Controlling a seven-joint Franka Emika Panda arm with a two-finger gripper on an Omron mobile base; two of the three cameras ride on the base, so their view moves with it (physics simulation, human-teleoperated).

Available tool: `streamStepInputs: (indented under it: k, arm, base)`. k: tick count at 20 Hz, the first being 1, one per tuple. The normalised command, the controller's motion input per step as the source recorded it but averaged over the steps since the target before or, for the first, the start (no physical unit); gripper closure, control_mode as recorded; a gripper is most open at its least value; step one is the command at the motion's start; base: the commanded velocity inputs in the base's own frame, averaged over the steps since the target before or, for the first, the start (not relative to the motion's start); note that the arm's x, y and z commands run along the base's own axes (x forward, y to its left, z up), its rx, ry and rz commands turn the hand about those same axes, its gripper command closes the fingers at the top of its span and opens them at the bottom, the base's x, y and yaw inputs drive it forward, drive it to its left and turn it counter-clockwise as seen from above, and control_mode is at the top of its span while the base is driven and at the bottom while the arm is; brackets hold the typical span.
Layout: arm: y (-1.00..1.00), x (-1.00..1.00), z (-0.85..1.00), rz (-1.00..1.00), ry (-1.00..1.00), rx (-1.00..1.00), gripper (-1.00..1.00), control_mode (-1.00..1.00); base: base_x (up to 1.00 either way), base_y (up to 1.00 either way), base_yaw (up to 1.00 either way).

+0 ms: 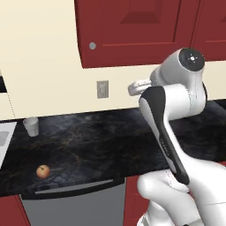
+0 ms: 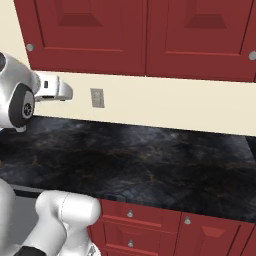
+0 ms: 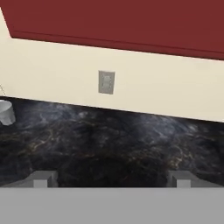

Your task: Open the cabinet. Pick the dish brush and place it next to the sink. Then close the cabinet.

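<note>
The cabinet (image 1: 132,31) hangs on the wall above the counter, its raised-panel door shut, with the round grey knob (image 1: 92,45) at its lower left corner. In the right base view the cabinet (image 2: 85,30) shows the knob (image 2: 30,47) near my wrist. My gripper (image 3: 112,179) is open with nothing between its widely spread fingertips (image 3: 43,178). It hovers below the cabinet's lower edge (image 3: 131,22), over the counter, pointing at the wall. The dish brush is hidden. The sink (image 1: 4,134) shows as a pale rim at the far left.
A wall outlet (image 1: 102,89) sits on the cream backsplash under the cabinet. On the dark marble counter (image 1: 97,141) stand a small translucent cup (image 1: 31,126) near the sink and an apple (image 1: 43,171) by the front edge. A grey dishwasher front (image 1: 75,203) lies below.
</note>
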Motion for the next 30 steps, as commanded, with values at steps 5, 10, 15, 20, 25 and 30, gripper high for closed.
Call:
streamStepInputs:
  k: [5,10,15,20,25,30]
  arm:
    - [0.86,-0.23,0.52,-0.05,-0.10,0.00,-1.00,-1.00]
    - [0.59,-0.41,0.63,0.00,-0.01,0.00,-1.00,-1.00]
    - [0.38,-0.33,0.39,0.02,-0.01,0.01,-1.00,-1.00]
    - [0.28,-0.01,0.00,0.16,-0.01,0.13,-1.00,-1.00]
    - [0.19,0.01,0.00,0.14,0.00,0.02,-1.00,-1.00]
    - [0.00,0.00,0.00,0.03,0.00,0.00,-1.00,-1.00]
  base:
    - [0.00,0.00,0.00]
    - [0.00,0.00,0.00]
    - [0.00,0.00,0.00]
    - [0.00,0.00,0.00]
    - [0.00,0.00,0.00]
    - [0.00,0.00,0.00]
